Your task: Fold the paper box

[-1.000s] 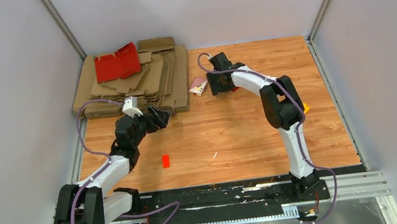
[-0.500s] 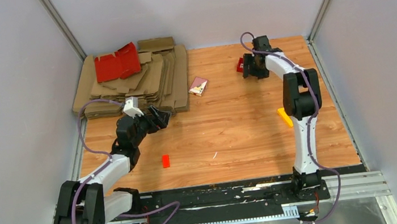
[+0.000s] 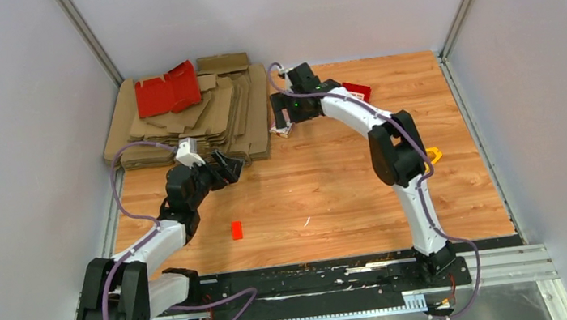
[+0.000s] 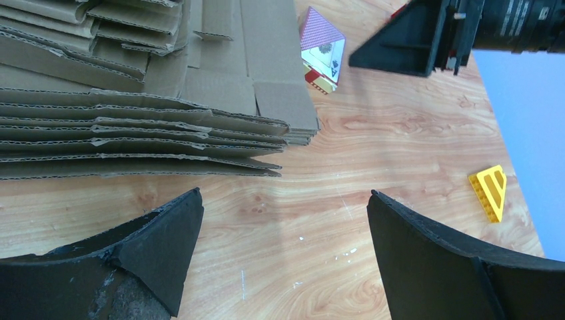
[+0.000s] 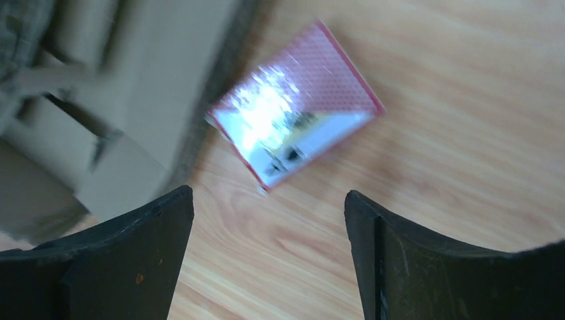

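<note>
Nearest, find the left gripper point(image 3: 230, 166) spread wide and empty, just short of the brown cardboard stack point(image 3: 210, 120); farther out, find the right gripper point(image 5: 268, 195) also spread, pinching nothing, above a small red-backed card pack point(image 5: 296, 100). Farthest, spot the paper box point(image 3: 167, 92) lying unfolded atop that stack's far left corner, well apart from both; expect light, thin, easily creased card, so pinch a flap edge, not a panel's middle.

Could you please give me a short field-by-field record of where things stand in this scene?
paper box: not folded, lying on the cardboard stack, far left
left claw: open, empty, beside the stack's near edge
right claw: open, empty, above the small card pack
loose on table: red tile, yellow piece
</note>
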